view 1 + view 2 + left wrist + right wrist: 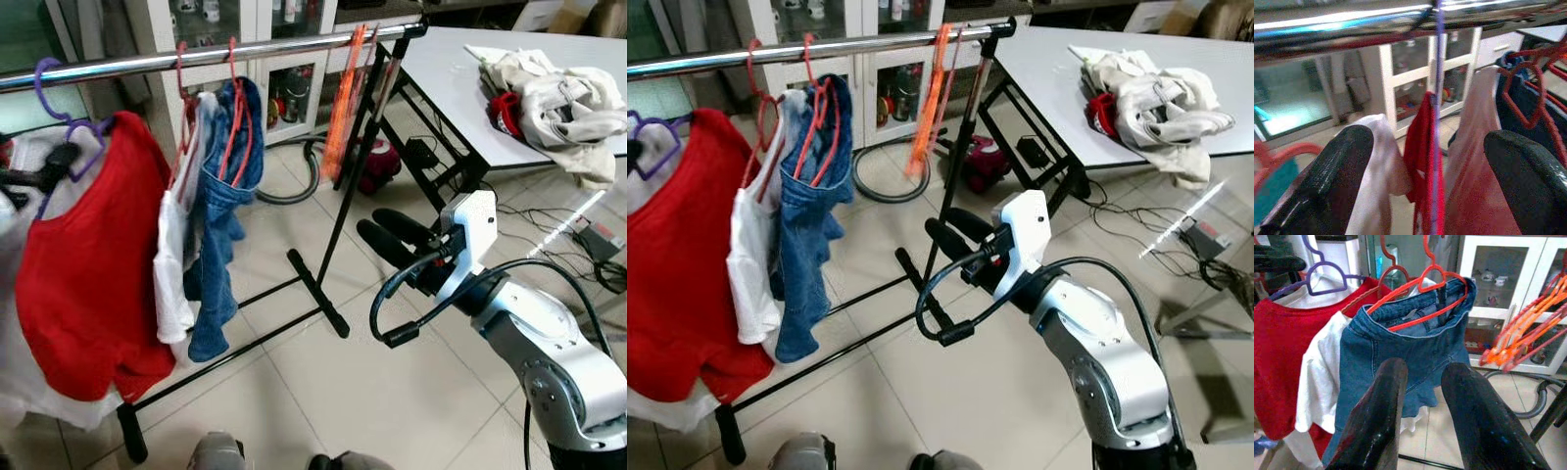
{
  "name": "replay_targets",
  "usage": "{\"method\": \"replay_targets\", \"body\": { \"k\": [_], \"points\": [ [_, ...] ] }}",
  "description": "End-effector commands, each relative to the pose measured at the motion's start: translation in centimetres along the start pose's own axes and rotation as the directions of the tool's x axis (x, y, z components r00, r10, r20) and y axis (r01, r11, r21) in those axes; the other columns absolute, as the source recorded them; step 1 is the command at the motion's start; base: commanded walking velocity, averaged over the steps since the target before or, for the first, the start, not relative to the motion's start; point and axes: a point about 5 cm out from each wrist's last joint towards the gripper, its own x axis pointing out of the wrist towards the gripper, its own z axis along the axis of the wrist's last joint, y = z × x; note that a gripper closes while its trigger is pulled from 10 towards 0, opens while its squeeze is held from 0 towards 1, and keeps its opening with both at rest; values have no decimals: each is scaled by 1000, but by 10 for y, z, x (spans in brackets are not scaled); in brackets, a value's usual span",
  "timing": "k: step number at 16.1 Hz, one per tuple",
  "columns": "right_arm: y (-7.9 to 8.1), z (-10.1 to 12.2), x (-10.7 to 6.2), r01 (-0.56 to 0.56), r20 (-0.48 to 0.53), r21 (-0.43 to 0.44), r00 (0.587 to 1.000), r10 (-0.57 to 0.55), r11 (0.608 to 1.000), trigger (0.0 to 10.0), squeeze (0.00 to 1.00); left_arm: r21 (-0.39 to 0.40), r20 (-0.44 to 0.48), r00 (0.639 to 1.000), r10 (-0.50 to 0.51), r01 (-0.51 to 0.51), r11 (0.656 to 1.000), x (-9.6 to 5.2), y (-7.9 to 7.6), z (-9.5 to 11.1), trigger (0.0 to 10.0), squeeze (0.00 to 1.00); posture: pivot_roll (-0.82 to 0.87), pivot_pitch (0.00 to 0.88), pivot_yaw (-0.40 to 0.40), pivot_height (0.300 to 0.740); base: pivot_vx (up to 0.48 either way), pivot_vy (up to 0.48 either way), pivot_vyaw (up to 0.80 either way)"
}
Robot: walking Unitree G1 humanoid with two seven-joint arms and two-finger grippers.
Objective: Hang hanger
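One purple hanger with a red shirt already hooks over the rail, so hanging looks nearly done. Left gripper sits just below the rail, jaws apart around the purple hanger; right gripper idles away from the rail, jaws slightly apart, empty.

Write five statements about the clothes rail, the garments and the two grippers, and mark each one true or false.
1. The red garment hangs on a purple hanger. True.
2. The denim garment hangs on a purple hanger. False: its hanger is red.
3. The right gripper holds a hanger. False: its fingers are empty, with a gap between them, pointing at the denim garment.
4. A bunch of empty orange hangers hangs near the rail's end. True.
5. The white table is bare. False: a heap of clothes lies on it.
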Motion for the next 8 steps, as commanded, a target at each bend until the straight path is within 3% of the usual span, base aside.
{"method": "replay_targets", "body": {
  "k": [1, 8],
  "points": [
    [-2, 4, -3, -6, 1, -12, 1000, 6, 1000, 10000, 0, -2, 22, 999, -49, 50, 999, 5, -7, 3, 10000, 0, 74, 51, -135, 740, 0, 0, 0],
    [0, 5, -4, -8, -4, -23, 1000, 8, 1000, 10000, 0, 89, -47, 996, -75, 78, 993, 41, -14, -15, 10000, 0, 50, 61, -122, 740, 0, 0, 0]
  ]
}}
